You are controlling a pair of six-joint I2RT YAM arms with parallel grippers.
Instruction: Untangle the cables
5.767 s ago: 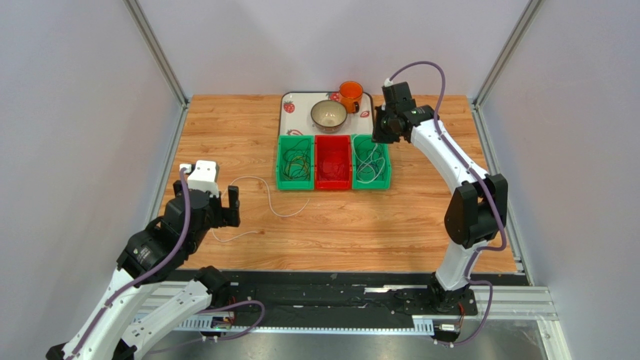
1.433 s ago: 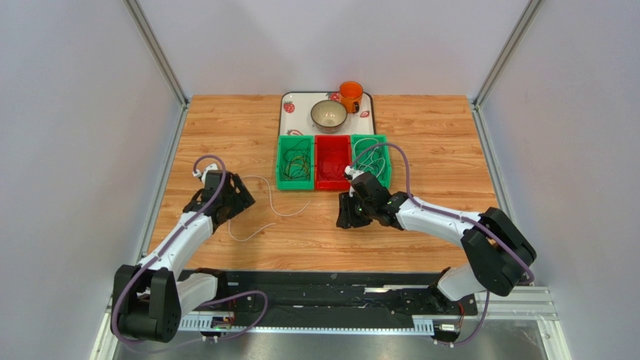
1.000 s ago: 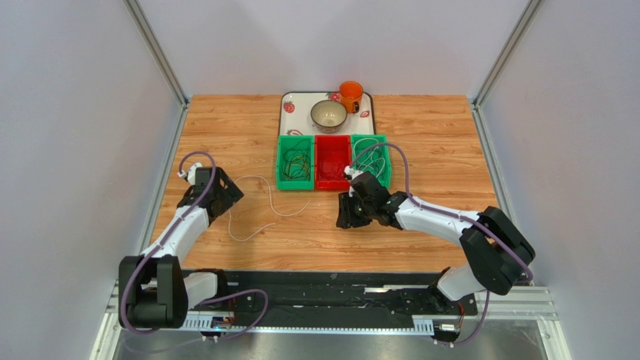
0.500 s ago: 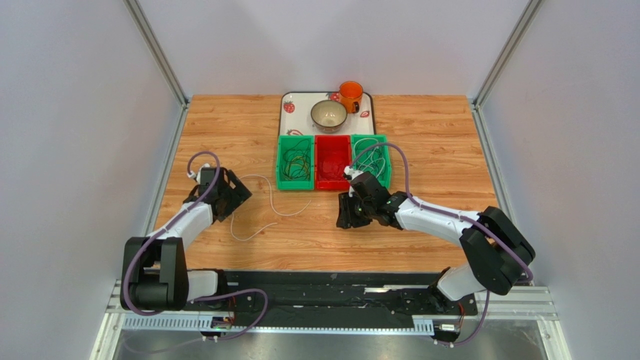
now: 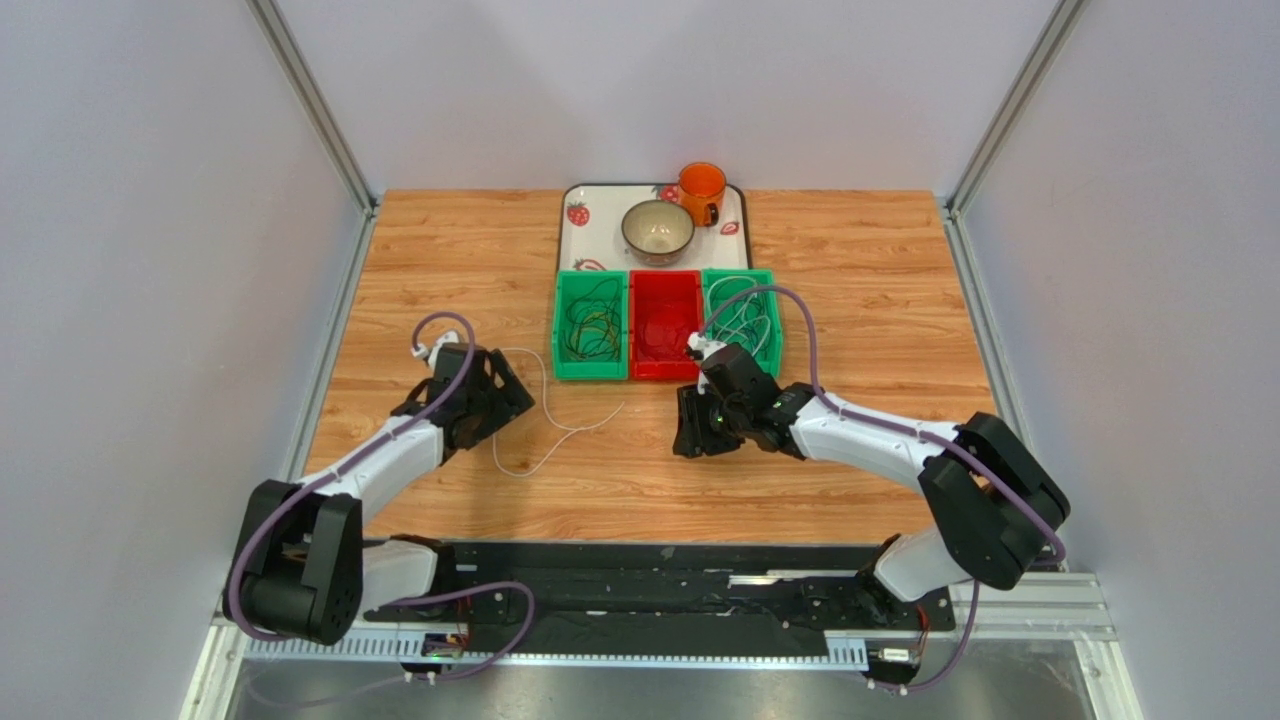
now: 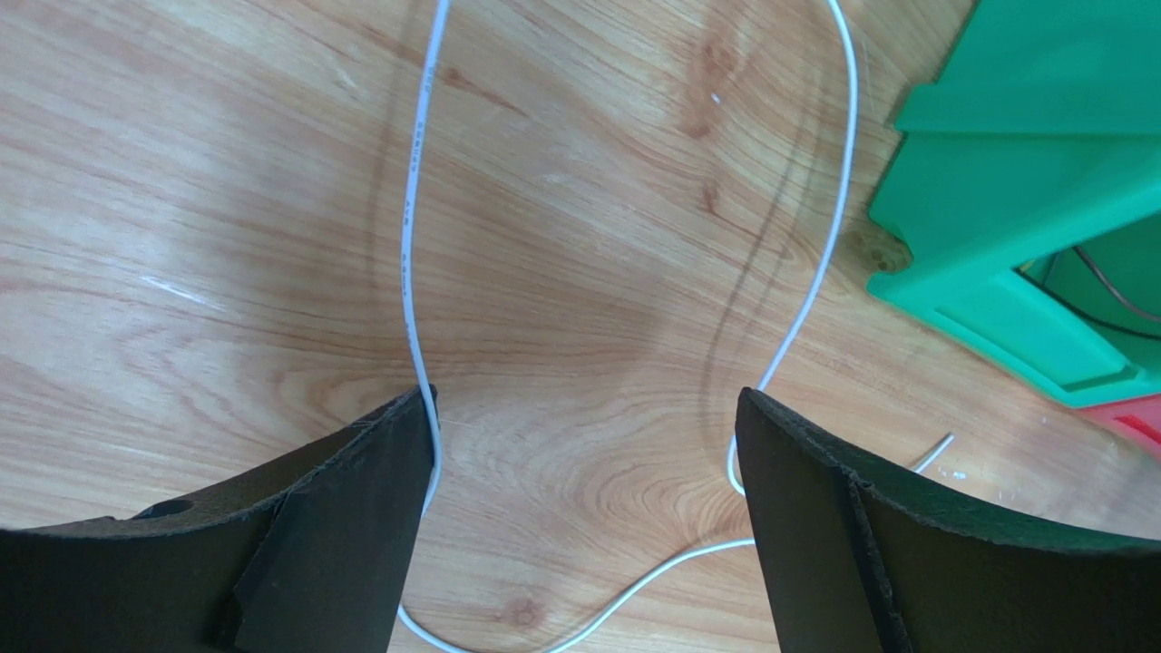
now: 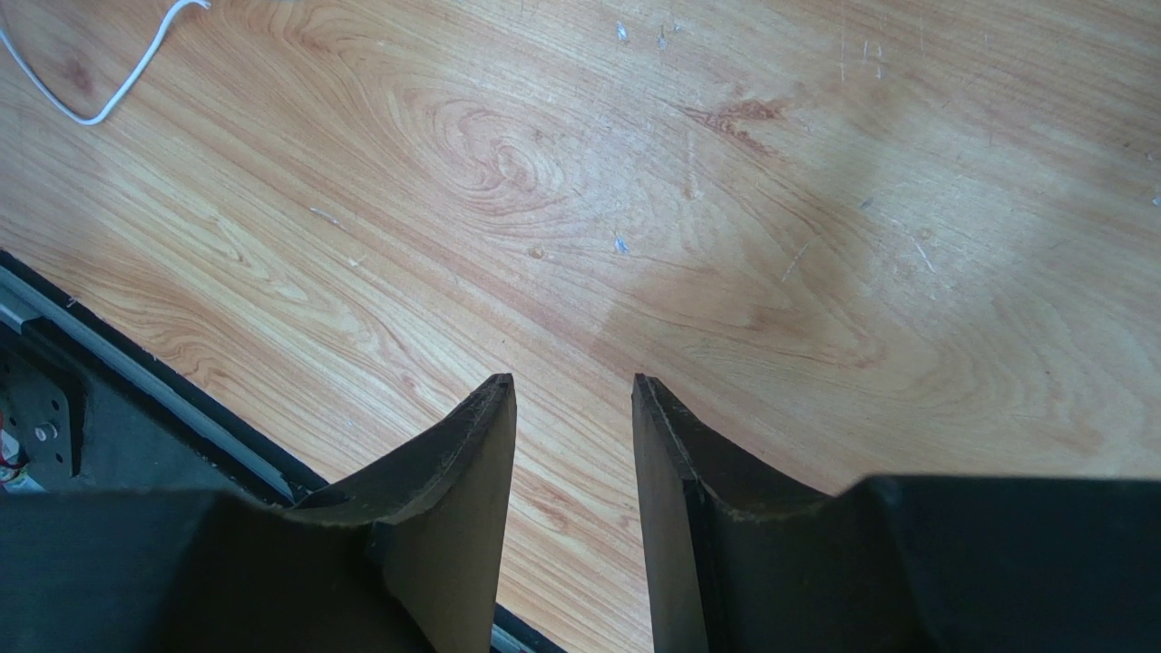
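A thin white cable [image 5: 559, 417] lies loose on the wooden table, left of the bins. In the left wrist view its two strands [image 6: 413, 259] run up the wood and join in a curve between my fingers. My left gripper [image 5: 508, 408] is open, low over this cable, its jaws straddling the loop [image 6: 586, 408]; the left finger [image 6: 368, 504] touches one strand. More cables lie coiled in the left green bin [image 5: 589, 326] and the right green bin [image 5: 744, 323]. My right gripper [image 5: 688, 432] is open with a narrow gap, empty over bare wood [image 7: 573, 388].
A red bin [image 5: 666, 326] stands between the green bins. Behind them a tray [image 5: 577, 203] holds a bowl [image 5: 657, 230] and an orange cup [image 5: 700, 189]. The green bin's corner [image 6: 1036, 231] is close to my left gripper. The table's front edge [image 7: 123, 367] is near my right gripper.
My left gripper has moved right and lower, over the white cable, and the cable's near loop has shifted right. The right arm, earlier over the bins, has stayed still for the last second.
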